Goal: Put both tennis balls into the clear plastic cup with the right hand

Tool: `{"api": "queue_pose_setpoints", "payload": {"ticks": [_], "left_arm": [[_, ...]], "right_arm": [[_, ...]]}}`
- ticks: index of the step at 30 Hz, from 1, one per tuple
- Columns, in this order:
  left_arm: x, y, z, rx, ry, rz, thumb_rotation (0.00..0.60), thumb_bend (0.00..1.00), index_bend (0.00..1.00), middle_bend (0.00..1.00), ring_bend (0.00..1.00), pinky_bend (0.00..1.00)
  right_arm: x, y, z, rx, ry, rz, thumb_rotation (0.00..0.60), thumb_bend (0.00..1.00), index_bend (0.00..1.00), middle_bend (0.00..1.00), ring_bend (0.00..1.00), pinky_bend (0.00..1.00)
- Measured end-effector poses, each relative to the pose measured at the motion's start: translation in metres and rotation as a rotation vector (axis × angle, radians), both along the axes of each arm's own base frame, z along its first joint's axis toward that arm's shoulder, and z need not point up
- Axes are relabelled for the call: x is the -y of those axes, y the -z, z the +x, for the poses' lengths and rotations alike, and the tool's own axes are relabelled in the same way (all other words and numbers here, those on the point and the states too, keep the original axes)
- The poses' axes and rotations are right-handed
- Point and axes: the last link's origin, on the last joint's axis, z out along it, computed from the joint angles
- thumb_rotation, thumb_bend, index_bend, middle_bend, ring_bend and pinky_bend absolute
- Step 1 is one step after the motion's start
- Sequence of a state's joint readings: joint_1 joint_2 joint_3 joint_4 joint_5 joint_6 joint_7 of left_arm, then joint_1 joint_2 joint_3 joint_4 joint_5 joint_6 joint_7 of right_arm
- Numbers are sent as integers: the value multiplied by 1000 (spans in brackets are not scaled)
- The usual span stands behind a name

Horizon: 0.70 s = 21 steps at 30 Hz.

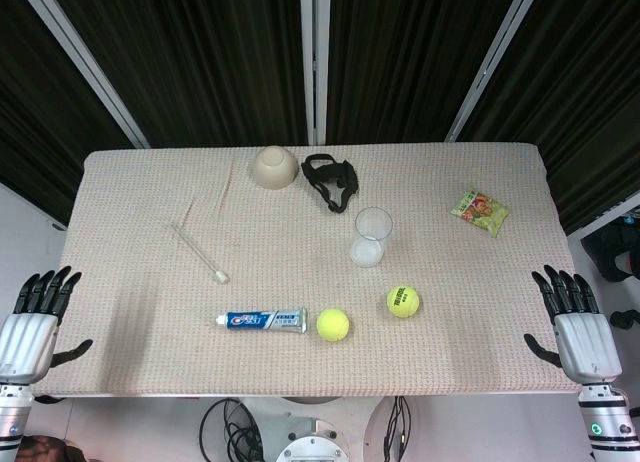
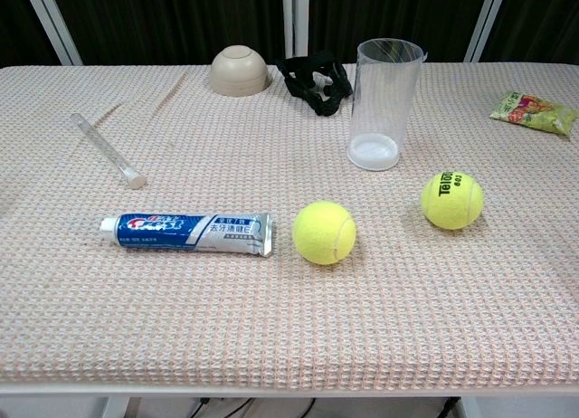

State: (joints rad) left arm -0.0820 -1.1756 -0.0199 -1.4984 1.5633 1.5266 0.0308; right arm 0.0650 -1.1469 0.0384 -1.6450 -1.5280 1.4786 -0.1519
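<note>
Right hand (image 1: 578, 327) off the worktop's (image 1: 150, 362) right edge, fingers spread, holding nothing; left hand (image 1: 35, 317) same at the left edge. Both hands show in head view only. Two yellow-green tennis balls (image 2: 324, 232) (image 2: 451, 200) lie near the front, apart; chest view shows lettering on the right one. Clear plastic cup (image 2: 385, 101) upright behind them, empty.

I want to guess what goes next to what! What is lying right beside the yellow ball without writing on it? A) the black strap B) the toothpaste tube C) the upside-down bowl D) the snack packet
B: the toothpaste tube lies just left of the plain tennis ball, its flat end almost reaching it, while the snack packet, bowl and black strap sit far back.
</note>
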Motion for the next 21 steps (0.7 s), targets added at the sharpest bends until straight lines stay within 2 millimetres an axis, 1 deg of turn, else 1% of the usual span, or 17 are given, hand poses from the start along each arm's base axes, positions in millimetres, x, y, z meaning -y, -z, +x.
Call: {"api": "queue_pose_setpoints", "payload": {"ticks": [6,11,17,21], "left_arm": [[0,-1,2,-1,-1,-6,600,12,40,0,0,0],[0,0,3,2,3,-5,600,13,40,0,0,0],[0,-1,5,6,14,2,600,13,40,0,0,0],[1,-1,6,5,16,-2,600,12,40,0,0,0]], "right_arm": [[-1,0,0,-3,0,3,600,146,0,0,0,0],[1,2,4,-28,-15,25,600,146,0,0,0,0],[12,9,16,-62,-53,69,600,146,0,0,0,0],[19,18,23,-80,-79,115,600,147,0,0,0,0]]}}
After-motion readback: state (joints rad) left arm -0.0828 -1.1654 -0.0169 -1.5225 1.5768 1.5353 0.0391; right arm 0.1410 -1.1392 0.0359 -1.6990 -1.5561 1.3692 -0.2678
